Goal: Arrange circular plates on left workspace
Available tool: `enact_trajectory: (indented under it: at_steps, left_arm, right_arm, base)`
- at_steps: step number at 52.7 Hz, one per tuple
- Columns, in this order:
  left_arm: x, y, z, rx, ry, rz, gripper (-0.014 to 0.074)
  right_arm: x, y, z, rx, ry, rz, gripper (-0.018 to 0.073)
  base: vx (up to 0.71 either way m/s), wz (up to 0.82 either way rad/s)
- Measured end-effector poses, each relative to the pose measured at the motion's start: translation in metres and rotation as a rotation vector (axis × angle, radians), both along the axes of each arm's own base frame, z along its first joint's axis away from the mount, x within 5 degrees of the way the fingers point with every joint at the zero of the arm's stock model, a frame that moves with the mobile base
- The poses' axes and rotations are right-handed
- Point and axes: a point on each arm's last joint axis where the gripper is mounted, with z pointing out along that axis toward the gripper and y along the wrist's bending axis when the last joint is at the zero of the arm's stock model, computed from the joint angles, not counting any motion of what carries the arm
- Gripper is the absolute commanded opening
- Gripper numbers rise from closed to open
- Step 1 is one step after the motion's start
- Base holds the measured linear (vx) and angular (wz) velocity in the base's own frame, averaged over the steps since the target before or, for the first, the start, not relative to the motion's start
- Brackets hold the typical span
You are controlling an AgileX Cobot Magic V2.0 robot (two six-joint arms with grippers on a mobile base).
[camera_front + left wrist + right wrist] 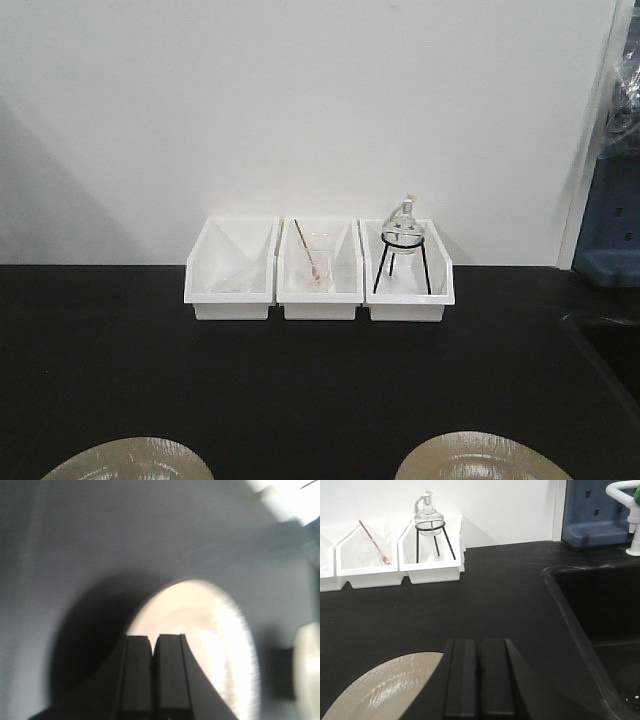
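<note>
Evidently early: two plates down, neither held, arrangement not finished.

Both plates lie flat on the black counter (300, 380) at its near edge, well apart. The left plate (125, 462) sits on the left side and the right plate (485, 460) on the side nearer the sink (600, 620). The left gripper (152, 647) hangs over a tan plate, probably the left one, with its fingers pressed together and nothing between them; that view is blurred, so contact with the plate cannot be confirmed. The right gripper (479, 650) is likewise closed and empty, with a plate showing just below and to its left. The three white bins (320, 295) along the wall are not involved. Judgement: the left plate looks near its place, and the right plate has yet to be brought across and set beside it.
</note>
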Motion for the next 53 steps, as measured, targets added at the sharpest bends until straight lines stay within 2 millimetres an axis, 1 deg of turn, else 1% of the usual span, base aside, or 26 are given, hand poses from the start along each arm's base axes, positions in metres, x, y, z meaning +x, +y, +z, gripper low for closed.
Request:
enact_trajectory:
  at_steps: [7, 12, 15, 16, 17, 24, 29, 32, 41, 53]
  left_arm:
    - [-0.001, 0.002, -0.013, 0.027, 0.047, -0.031, 0.0071]
    - [0.0, 0.002, -0.02, 0.004, 0.07, -0.046, 0.015]
    - [0.0, 0.001, -0.023, -0.013, 0.082, -0.058, 0.0218]
    - [0.0, 0.001, -0.025, -0.019, 0.086, -0.061, 0.0248]
    - [0.0, 0.001, -0.026, -0.024, 0.091, -0.064, 0.0299]
    - [0.002, -0.006, -0.032, -0.037, 0.109, -0.092, 0.0486]
    - [0.006, -0.015, -0.035, -0.026, 0.115, -0.124, 0.0569]
    - [0.007, -0.022, -0.035, -0.018, 0.116, -0.154, 0.0587]
    - [0.011, -0.038, -0.036, 0.005, 0.094, -0.244, 0.0587]
    - [0.012, -0.046, -0.036, 0.012, 0.084, -0.287, 0.0587]
  right_arm:
    - [0.0, 0.0, 0.0, -0.003, 0.0, 0.001, 0.0001]
    - [0.0, 0.0, 0.0, -0.004, 0.0, 0.001, 0.0001]
    - [0.0, 0.0, 0.0, -0.004, 0.0, 0.001, 0.0001]
    - [0.0, 0.0, 0.0, -0.004, 0.0, 0.001, 0.0001]
    - [0.0, 0.0, 0.0, -0.004, 0.0, 0.001, 0.0001]
    - [0.0, 0.0, 0.0, -0.004, 0.001, 0.001, 0.0001]
    - [0.0, 0.0, 0.0, -0.004, 0.004, 0.001, 0.0001]
    - [0.0, 0.0, -0.001, -0.004, 0.007, 0.001, 0.0001]
    - [-0.001, 0.0, -0.002, -0.004, 0.023, 0.001, 0.0001]
    - [-0.001, 0.0, -0.002, -0.004, 0.027, 0.001, 0.0001]
  base:
    - [0.0, 0.0]
    - [0.0, 0.0]
    - [0.0, 0.0]
    - [0.0, 0.0]
    - [0.0, 0.0]
    - [0.0, 0.0]
    - [0.0, 0.0]
    - [0.0, 0.0]
    - [0.0, 0.0]
    - [0.0, 0.0]
